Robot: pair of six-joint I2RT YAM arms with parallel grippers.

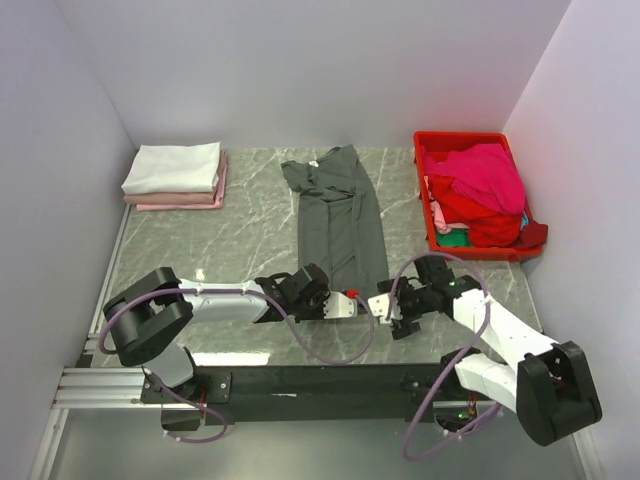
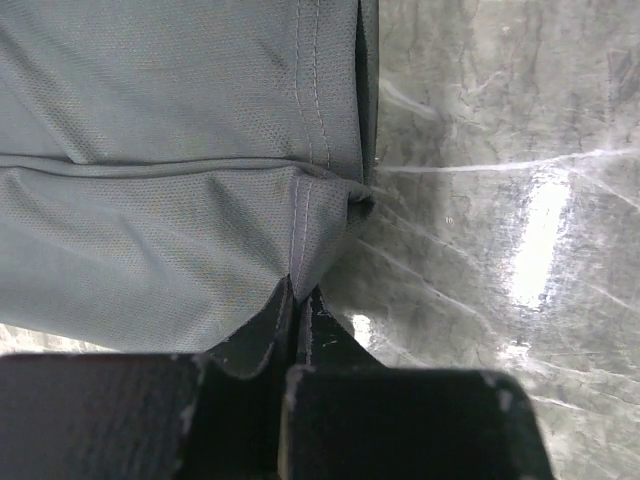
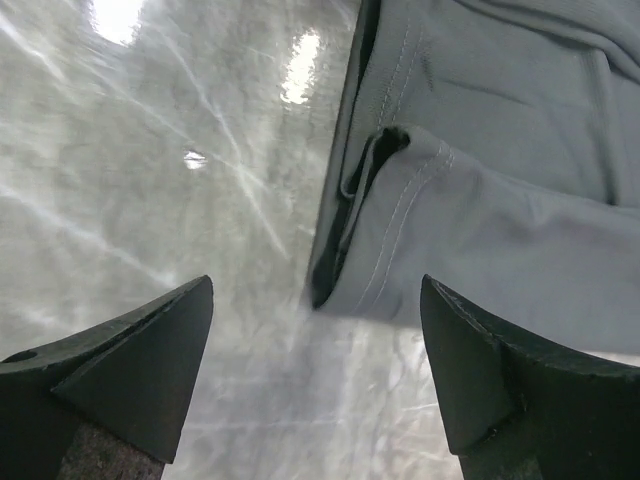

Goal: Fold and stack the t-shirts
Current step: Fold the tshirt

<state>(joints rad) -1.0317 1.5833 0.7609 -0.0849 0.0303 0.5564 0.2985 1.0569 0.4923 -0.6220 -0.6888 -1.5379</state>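
cloth of a fine, matte knit makes up the grey t-shirt (image 1: 340, 215), folded lengthwise into one long narrow strip down the middle of the glossy, marble-veined grey counter (image 1: 230, 240), collar at the far end and double-stitched hem at the near end. two arms reach in from the near edge, one to each near corner of that hem. the left gripper (image 2: 298, 305) is closed, its two dark fingers pinching the corner of the hem between them, the fabric puckering down into the pinch. the right gripper (image 3: 315, 285) stands wide open and holds nothing, its two wedge-shaped fingers low over the counter with the other hem corner lying between them, nearer the right-hand finger and touching neither. at the far left corner sits one neat square stack, a white t-shirt (image 1: 172, 167) on top of a pale pink t-shirt (image 1: 185, 200); how many pink layers lie under it cannot be told. at the far right stands one rectangular crate (image 1: 465, 136) of red plastic, heaped with crumpled clothes: a magenta t-shirt (image 1: 490, 170) on top, red cloth (image 1: 480, 215) below it, and a green t-shirt (image 1: 455, 238) showing at the near end.
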